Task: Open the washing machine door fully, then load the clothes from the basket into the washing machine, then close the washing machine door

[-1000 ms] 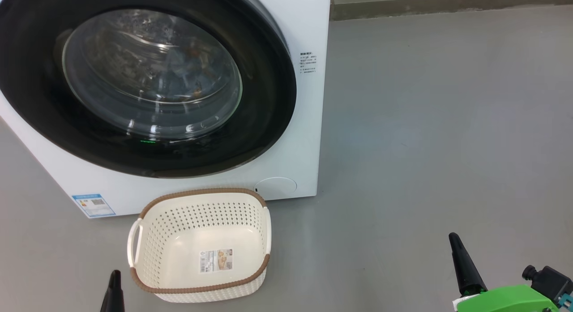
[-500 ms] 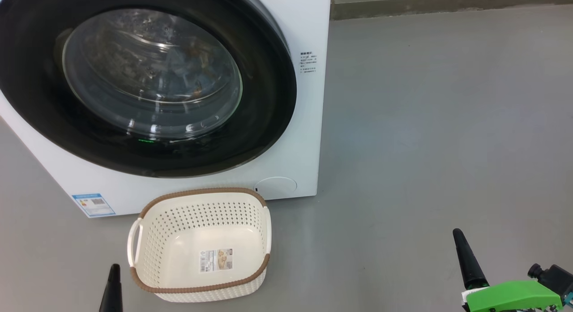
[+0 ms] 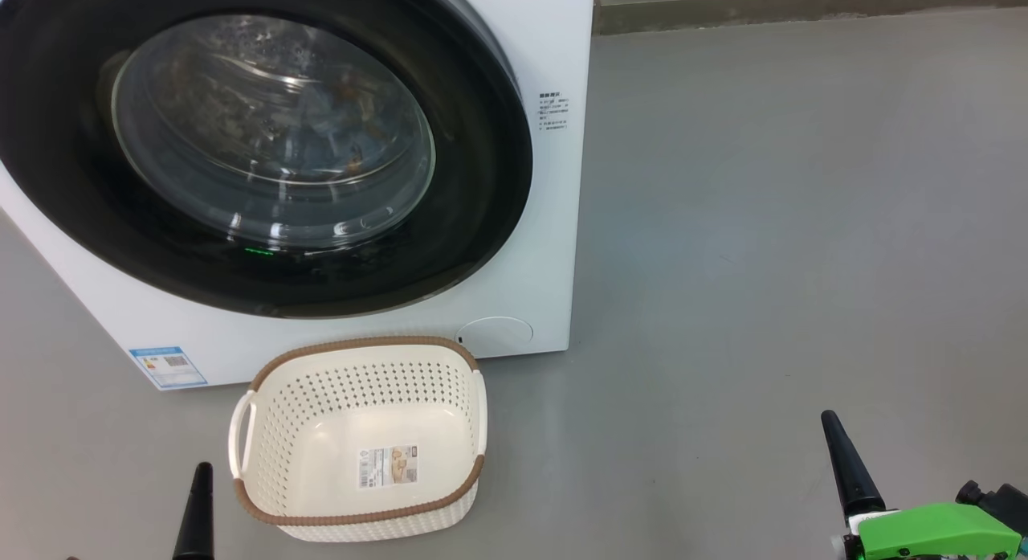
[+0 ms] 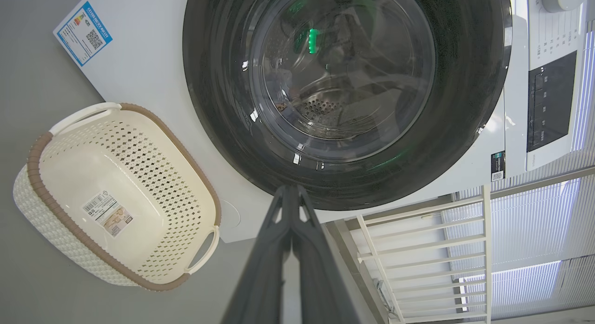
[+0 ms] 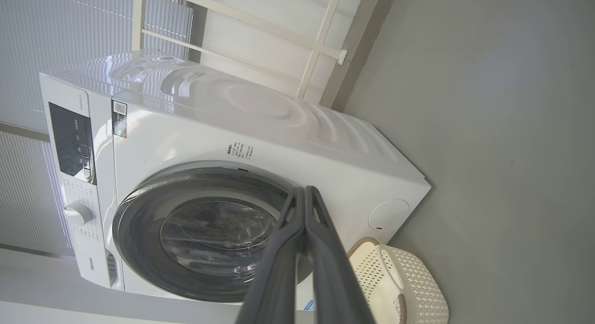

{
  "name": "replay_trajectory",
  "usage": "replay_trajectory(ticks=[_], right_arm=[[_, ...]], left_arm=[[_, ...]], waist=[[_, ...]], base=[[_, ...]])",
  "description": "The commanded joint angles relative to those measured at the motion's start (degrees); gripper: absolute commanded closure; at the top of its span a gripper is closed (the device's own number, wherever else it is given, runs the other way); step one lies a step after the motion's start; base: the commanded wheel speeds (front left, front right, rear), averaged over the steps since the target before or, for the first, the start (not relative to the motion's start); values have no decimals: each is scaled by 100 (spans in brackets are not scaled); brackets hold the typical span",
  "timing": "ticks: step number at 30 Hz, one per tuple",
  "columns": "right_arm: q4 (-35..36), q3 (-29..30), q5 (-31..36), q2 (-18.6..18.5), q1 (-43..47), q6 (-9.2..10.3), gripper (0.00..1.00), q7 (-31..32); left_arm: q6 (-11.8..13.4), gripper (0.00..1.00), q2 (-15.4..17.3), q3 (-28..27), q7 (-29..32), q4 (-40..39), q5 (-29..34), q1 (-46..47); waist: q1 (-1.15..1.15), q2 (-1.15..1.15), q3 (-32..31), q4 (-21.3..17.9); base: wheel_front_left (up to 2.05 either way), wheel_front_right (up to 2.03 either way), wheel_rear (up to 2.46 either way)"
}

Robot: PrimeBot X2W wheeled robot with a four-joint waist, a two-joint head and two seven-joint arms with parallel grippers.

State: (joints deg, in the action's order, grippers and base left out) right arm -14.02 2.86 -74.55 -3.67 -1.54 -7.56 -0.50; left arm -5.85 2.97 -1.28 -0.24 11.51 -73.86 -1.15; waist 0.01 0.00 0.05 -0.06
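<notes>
The white washing machine (image 3: pixel 554 222) stands at the upper left, its black-rimmed door (image 3: pixel 482 182) shut against the front. Through the glass, blue clothes (image 3: pixel 341 110) with orange-brown patches show faintly in the drum. The cream basket (image 3: pixel 353 347) sits on the floor right in front of the machine, with only its paper label inside. My left gripper (image 3: pixel 197 504) is shut, low beside the basket's left side and apart from it. My right gripper (image 3: pixel 839 455) is shut, far to the right over bare floor. In the wrist views, the left gripper (image 4: pixel 290 191) and the right gripper (image 5: pixel 304 191) have fingers pressed together, holding nothing.
Grey floor (image 3: pixel 803 222) stretches wide to the right of the machine up to a wall skirting (image 3: pixel 803 10). A white rack (image 4: pixel 418 249) stands beside the machine against the wall. A green part (image 3: pixel 932 532) sits on my right wrist.
My right gripper has drifted slightly right in the head view. The left gripper tip has edged a little up and left. The door, the basket and the clothes have not moved.
</notes>
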Motion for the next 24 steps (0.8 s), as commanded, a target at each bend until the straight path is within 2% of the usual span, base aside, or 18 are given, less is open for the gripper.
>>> replay_trajectory(ticks=[1, 24], right_arm=[[115, -50, -170, -60, -295, 4, 100, 58], [31, 141, -1566, -51, -418, 7, 100, 457]], left_arm=[[-74, 100, 106, -169, 40, -80, -169, 284], [-146, 100, 121, -306, 429, 181, -1626, 632]], waist=[[0, 0, 1, 0], [0, 0, 11, 5]], base=[[0, 0, 0], [0, 0, 0]])
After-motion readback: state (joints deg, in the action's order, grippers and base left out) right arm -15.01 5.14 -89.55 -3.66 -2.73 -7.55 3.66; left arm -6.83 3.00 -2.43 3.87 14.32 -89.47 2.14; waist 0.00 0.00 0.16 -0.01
